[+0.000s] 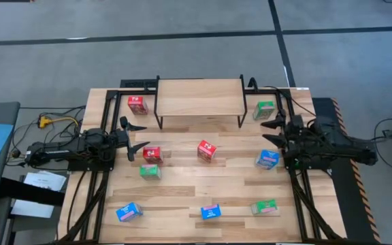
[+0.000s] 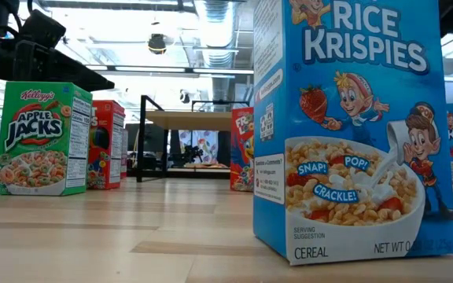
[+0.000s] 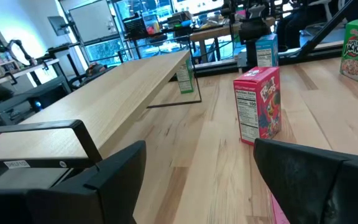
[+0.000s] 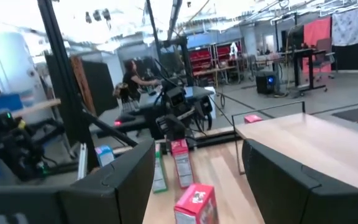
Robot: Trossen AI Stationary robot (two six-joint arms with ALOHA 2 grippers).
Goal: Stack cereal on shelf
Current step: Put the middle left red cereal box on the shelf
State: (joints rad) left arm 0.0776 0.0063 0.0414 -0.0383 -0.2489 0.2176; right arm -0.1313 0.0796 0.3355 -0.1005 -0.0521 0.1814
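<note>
While the shelf (image 1: 199,97) stands bare at the worktop's (image 1: 182,190) far edge overhead, cereal boxes (image 1: 207,151) lie scattered below it. Left tool (image 1: 137,138) and right tool (image 1: 272,131) both gape, empty. Each wrist view shows fingers (image 3: 114,177) spread, touching nothing.

i see the shelf (image 1: 199,97), a light-wood board on black wire legs, standing bare at the table's far edge. nine cereal boxes are scattered apart on the table: red ones (image 1: 137,104) (image 1: 152,154) (image 1: 206,150), green ones (image 1: 265,109) (image 1: 150,171) (image 1: 265,207), blue ones (image 1: 267,159) (image 1: 128,212) (image 1: 211,212).
</note>
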